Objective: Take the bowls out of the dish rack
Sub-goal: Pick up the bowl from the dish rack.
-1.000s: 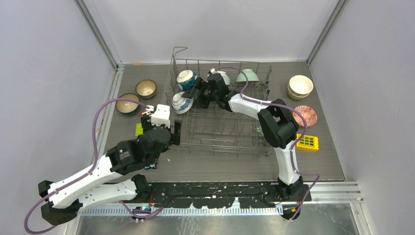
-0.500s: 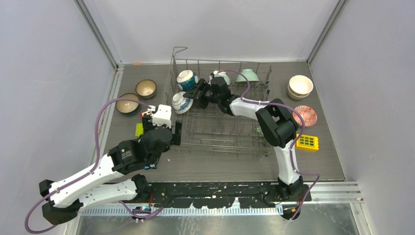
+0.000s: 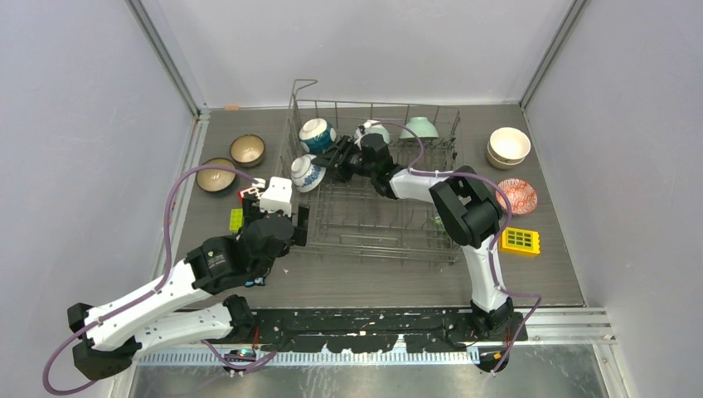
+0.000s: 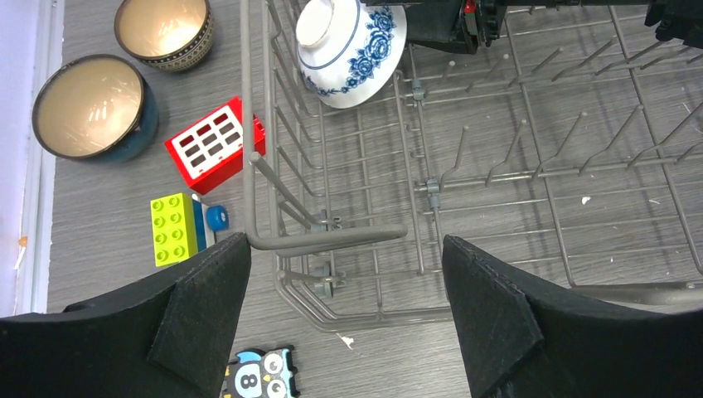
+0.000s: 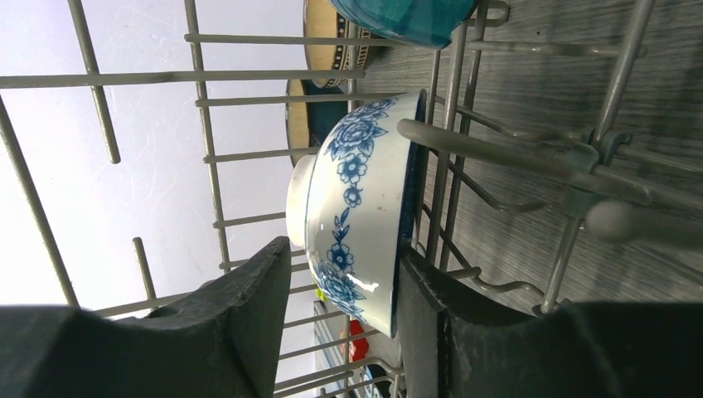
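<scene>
Glazed white ceramic painted with blue flowers, the small round bowl (image 5: 356, 215) leans on its side among the tines at the far-left of the large grey wire dish rack (image 3: 365, 217). The right gripper (image 5: 344, 257) straddles the bowl's wall, one finger outside and one within; whether the fingers (image 5: 249, 332) actually press, I cannot tell. The rim sits behind a tine, so a sideways pull could snag it, and the slick glaze could slip free. The right arm stretches low across the rack. The left gripper (image 4: 346, 242) hovers over the rack's near-left corner, fingers apart and holding nothing.
</scene>
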You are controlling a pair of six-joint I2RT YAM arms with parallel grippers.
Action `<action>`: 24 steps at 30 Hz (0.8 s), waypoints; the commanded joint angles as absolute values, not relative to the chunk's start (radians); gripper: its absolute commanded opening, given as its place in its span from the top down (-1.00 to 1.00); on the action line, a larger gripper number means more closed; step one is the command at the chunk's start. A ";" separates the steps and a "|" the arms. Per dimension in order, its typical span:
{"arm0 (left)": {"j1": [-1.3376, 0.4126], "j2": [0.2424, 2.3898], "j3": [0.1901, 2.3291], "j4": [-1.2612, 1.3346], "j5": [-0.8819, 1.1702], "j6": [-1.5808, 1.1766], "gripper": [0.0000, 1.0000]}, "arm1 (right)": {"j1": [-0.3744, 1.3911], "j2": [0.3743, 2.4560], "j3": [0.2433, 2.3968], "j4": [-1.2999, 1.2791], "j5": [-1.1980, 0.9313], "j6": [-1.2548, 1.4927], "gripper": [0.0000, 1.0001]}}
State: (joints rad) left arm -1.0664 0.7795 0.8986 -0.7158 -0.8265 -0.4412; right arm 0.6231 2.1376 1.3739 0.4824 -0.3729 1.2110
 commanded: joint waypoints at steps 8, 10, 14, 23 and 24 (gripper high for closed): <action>-1.064 0.784 0.907 -0.687 -0.838 -0.458 -0.71 | 0.626 2.142 1.376 0.666 -0.426 1.264 0.08; -1.065 0.785 0.905 -0.684 -0.838 -0.459 -0.71 | 0.625 2.144 1.373 0.680 -0.431 1.271 0.08; -1.064 0.787 0.905 -0.684 -0.835 -0.459 -0.71 | 0.627 2.152 1.369 0.724 -0.448 1.294 0.10; -1.064 0.794 0.906 -0.684 -0.835 -0.459 -0.71 | 0.635 2.166 1.381 0.763 -0.475 1.308 0.14; -1.064 0.793 0.906 -0.684 -0.835 -0.460 -0.71 | 0.635 2.167 1.384 0.763 -0.479 1.309 0.16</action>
